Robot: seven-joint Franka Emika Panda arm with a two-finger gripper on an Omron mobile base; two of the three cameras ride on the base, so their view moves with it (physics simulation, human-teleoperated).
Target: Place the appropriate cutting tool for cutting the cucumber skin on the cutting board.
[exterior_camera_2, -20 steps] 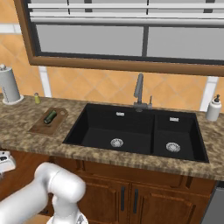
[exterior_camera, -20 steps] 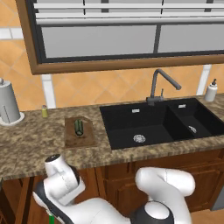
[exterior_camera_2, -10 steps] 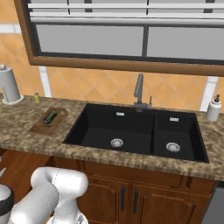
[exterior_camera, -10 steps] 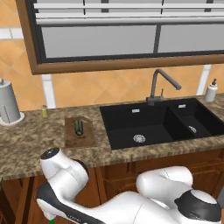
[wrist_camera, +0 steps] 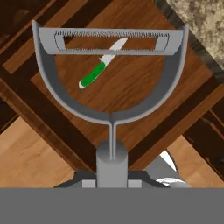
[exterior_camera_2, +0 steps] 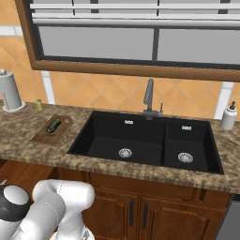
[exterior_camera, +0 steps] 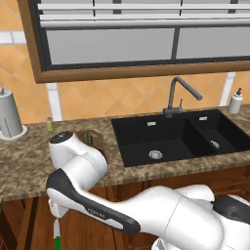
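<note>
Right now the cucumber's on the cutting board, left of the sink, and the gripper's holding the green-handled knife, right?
Not quite. The cucumber is on the cutting board, left of the sink, but the hand view shows the grey peeler held at the gripper. The green-handled knife lies apart, on the wood beyond it.

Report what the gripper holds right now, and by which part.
It holds the grey metal Y-shaped peeler by the bottom of its round handle, blade end pointing away from the hand. The fingertips themselves are hidden.
</note>
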